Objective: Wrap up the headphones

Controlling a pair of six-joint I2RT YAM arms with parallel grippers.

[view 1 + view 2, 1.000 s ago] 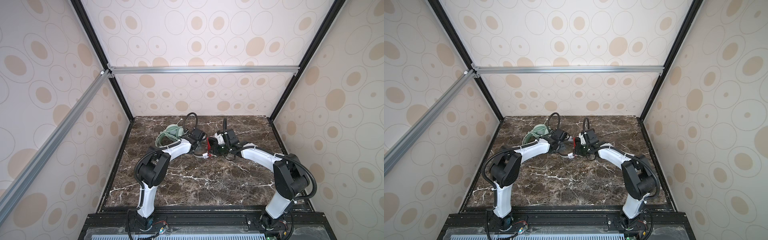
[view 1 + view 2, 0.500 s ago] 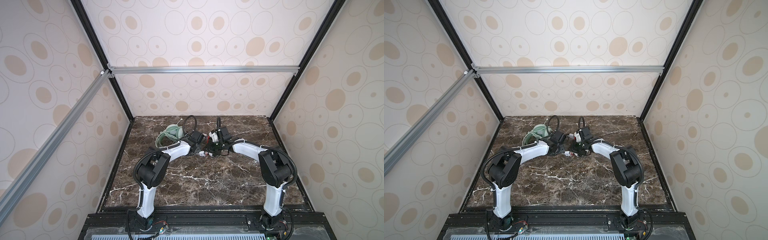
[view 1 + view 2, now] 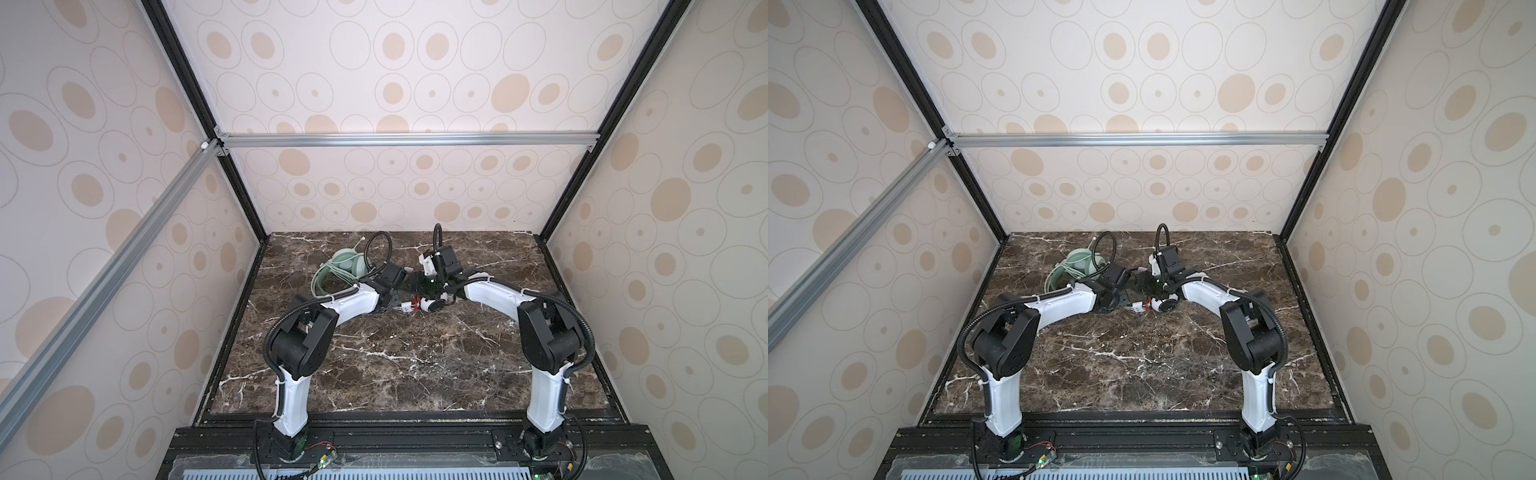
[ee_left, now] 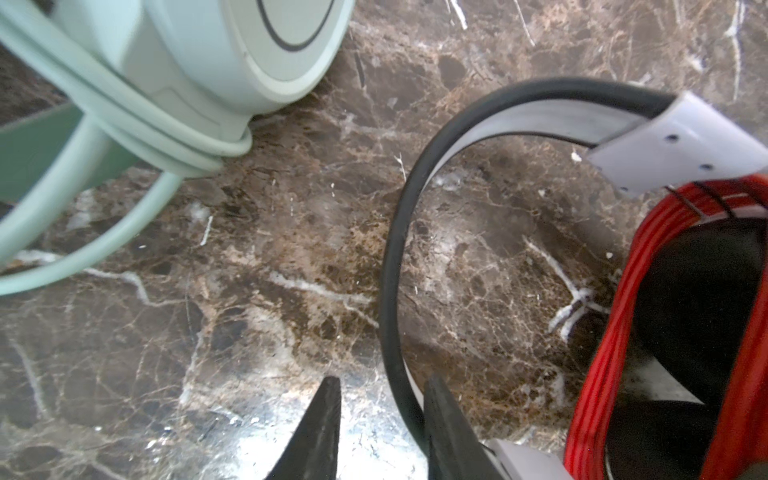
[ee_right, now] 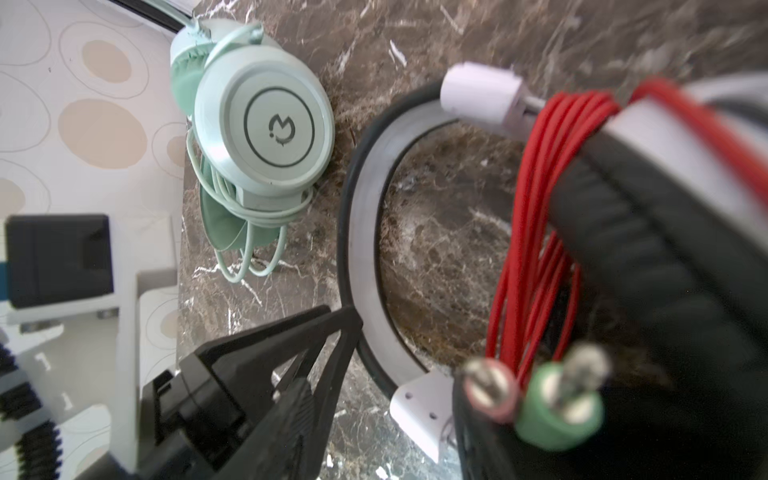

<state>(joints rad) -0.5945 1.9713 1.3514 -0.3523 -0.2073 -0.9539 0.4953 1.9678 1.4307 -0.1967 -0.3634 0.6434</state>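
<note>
The white-and-black headphones (image 3: pixel 430 305) lie mid-table between both grippers, their red cable (image 5: pixel 536 216) coiled round the ear cups. The grey headband (image 4: pixel 395 257) stands on its edge. My left gripper (image 4: pixel 378 399) is open and straddles that band, which rests against one finger, with a gap to the other. My right gripper (image 5: pixel 382 386) is open beside the headset. The cable's pink and green plugs (image 5: pixel 540 399) sit blurred against one of its fingers. The mint-green headphones (image 3: pixel 347 266) lie at the back left with their pale green cable (image 5: pixel 249 249) wound round them.
The dark marble table (image 3: pixel 415 365) is boxed in by patterned walls on three sides and a black rail at the front. Both arm bases stand at the front edge. The left arm's hose loops up over the mint headset.
My right gripper has opened and moved a little left, closer to the left gripper, its elbow swinging inward. The left arm and both headsets stay put.
</note>
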